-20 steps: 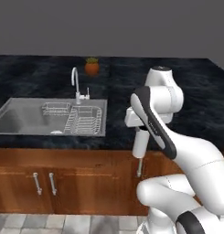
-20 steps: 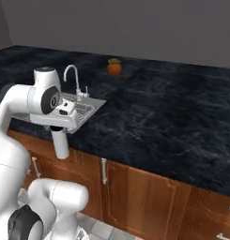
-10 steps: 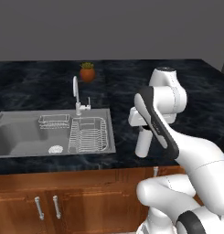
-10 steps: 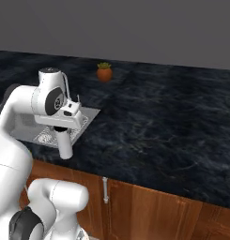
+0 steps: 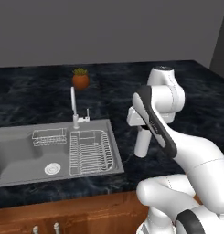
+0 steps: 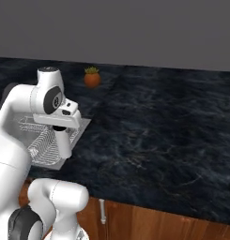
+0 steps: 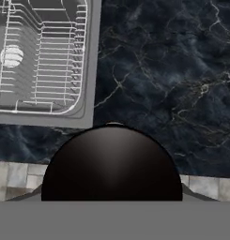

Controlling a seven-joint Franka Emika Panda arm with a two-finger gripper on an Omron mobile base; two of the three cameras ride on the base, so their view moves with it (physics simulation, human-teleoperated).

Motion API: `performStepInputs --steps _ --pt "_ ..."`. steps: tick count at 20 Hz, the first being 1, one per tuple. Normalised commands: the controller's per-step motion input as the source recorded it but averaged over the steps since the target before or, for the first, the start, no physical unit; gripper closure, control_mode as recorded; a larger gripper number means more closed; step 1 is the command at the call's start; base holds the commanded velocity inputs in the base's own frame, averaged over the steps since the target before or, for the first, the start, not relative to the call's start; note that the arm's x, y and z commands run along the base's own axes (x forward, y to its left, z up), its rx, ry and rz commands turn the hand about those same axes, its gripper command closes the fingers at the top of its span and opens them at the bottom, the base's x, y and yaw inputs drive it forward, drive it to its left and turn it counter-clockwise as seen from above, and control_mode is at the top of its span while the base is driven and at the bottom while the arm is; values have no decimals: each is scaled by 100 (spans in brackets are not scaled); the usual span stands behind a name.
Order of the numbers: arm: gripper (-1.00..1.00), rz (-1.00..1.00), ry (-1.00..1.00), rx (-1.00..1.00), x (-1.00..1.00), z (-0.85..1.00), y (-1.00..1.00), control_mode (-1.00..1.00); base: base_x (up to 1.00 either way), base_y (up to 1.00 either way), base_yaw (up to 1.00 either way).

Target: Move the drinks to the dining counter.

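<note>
On the left, a steel sink [image 5: 13,137] was sunk into the black counter [image 6: 158,131], with a wire rack [image 5: 88,151] in its right half and a tap [image 5: 74,107] behind it. A small potted plant [image 5: 80,80] stood further back, well apart from my arm.

Right of the sink, my pincer [image 6: 61,131] pointed straight down, clenched on a tall white cylinder [image 5: 141,145], which hung upright below it, above the counter and apparently clear of it. I held it near its top. From the hand view its black cap [image 7: 111,164] blocked my fingers. Beyond the cap I saw the sink's right rim, the counter's front edge and floor tiles past it.

I judged three dangers. The cylinder hung just beside the sink rim: lowered there, its base could catch the rim or rack and tip. It was also near the front edge, so a careless release might send it to the floor. And being tall and held high, it could swing and topple if I let go before its base sat flat.
</note>
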Motion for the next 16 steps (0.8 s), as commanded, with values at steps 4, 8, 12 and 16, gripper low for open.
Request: performStepInputs --steps 4,8,12,16 --pt "100 0 0 0 0 0 0 100 28 -17 -38" --pt "100 0 0 0 0 0 0 100 6 0 -22" --pt "100 0 0 0 0 0 0 100 0 0 0" --pt "100 0 0 0 0 0 0 100 0 0 0"
